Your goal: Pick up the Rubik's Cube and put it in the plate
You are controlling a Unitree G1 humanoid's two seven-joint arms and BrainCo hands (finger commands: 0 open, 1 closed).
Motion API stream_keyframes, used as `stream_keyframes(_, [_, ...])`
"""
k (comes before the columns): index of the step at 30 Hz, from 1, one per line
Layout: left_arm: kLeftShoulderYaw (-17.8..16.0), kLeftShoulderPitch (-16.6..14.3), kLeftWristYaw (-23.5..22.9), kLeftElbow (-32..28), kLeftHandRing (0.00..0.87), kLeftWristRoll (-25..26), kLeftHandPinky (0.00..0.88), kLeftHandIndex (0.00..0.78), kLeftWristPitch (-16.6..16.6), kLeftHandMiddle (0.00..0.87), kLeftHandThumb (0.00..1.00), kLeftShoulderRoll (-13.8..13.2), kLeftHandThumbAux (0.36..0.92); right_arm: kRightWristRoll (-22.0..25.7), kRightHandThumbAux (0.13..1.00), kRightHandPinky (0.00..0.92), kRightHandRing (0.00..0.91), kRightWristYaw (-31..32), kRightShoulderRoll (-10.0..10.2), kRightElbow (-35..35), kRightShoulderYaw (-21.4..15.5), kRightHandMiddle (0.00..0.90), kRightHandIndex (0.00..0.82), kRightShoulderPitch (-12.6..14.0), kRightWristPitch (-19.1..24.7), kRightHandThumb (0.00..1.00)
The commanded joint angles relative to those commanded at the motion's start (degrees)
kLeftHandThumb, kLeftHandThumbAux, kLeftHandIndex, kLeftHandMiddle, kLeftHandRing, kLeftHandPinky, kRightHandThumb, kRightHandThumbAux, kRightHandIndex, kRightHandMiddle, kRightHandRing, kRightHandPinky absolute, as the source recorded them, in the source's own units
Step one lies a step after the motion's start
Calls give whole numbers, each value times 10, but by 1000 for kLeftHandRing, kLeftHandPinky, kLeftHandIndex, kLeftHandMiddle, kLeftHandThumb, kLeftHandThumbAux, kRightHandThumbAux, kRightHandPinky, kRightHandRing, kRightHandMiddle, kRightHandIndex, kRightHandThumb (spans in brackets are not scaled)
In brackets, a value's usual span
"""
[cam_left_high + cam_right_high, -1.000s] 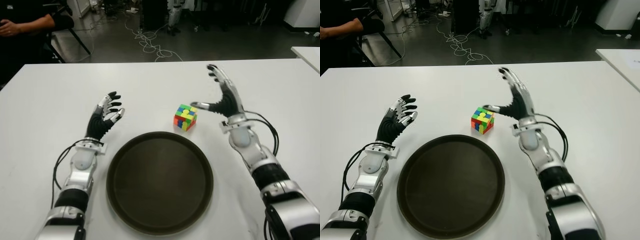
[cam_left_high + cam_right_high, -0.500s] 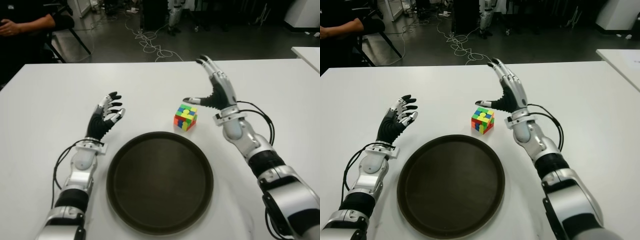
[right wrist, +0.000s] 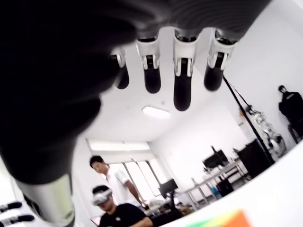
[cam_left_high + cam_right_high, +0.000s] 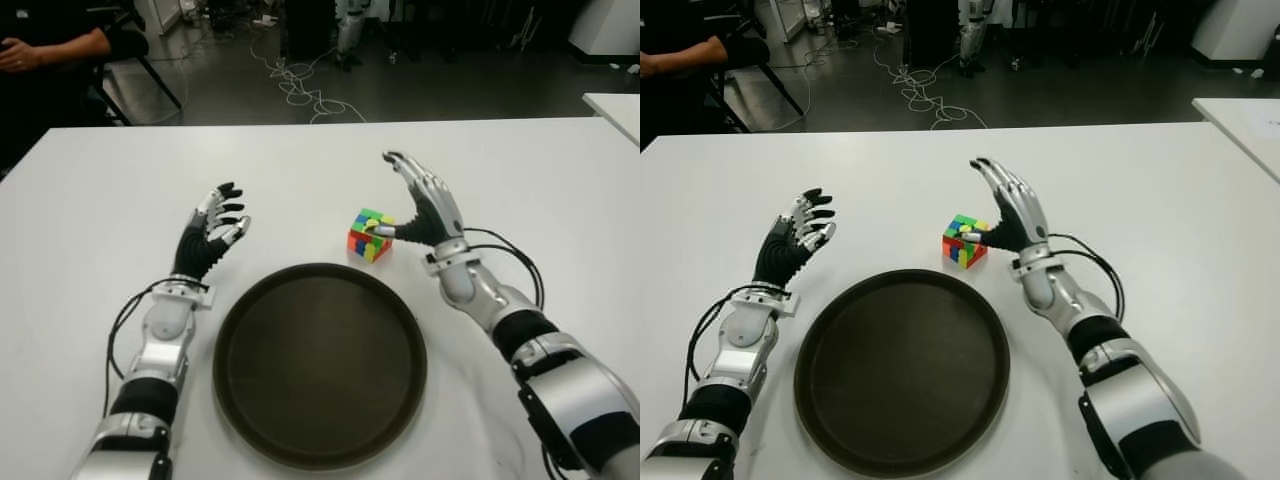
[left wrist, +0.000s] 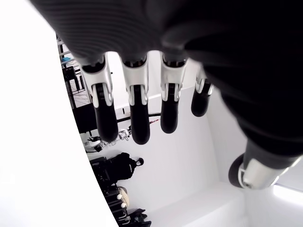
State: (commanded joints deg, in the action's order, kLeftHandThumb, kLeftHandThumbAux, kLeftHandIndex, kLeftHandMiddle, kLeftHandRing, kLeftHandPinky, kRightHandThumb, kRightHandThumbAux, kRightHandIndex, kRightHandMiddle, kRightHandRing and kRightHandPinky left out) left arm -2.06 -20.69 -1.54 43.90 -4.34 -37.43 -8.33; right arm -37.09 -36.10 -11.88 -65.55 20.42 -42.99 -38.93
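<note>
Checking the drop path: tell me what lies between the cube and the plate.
Nothing: in the left eye view only a narrow strip of bare white table separates the cube from the plate rim.

Head stereo pair overlooking table (image 4: 100, 200), wrist cameras behind fingers (image 3: 182, 90)

Bare table (image 4: 300, 170) beyond cube (image 4: 370, 234); plate (image 4: 319, 364) empty.

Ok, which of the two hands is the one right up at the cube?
The right hand: its thumb tip shows against the Rubik's Cube while its fingers arch open above it. The left hand is open too, beyond the plate's left edge, well apart from the cube.
</note>
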Motion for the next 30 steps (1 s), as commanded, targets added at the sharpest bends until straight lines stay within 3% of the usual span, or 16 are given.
stream_keyframes(8, [2, 0, 3, 1, 225, -1, 232, 149, -5, 202, 150, -1, 565, -5, 757, 280, 233, 15, -5, -13, 10, 177, 122, -6, 1, 0])
stream_keyframes(14, [2, 1, 1, 0, 221, 0, 235, 146, -5, 204, 155, -2, 571, -12, 735, 299, 246, 96, -19, -15, 33, 184, 115, -15, 18, 0])
stream_keyframes(17, [2, 1, 1, 1, 220, 2, 224, 150, -8, 208, 153, -1, 579, -23, 719, 247, 215, 158, -33, -2, 52, 164, 104, -21, 37, 0])
stream_keyframes(22, [1, 3, -2, -1, 220, 4, 234, 149, -8, 203, 146, -2, 580, -35, 701, 204, 178, 204, -42, 15, 72, 140, 93, -24, 61, 0])
stream_keyframes(30, [1, 2, -6, 2, 222, 7, 231, 146, -7, 200, 156, -2, 559, -45, 684, 166, 140, 227, -54, 44, 91, 105, 82, -20, 77, 0])
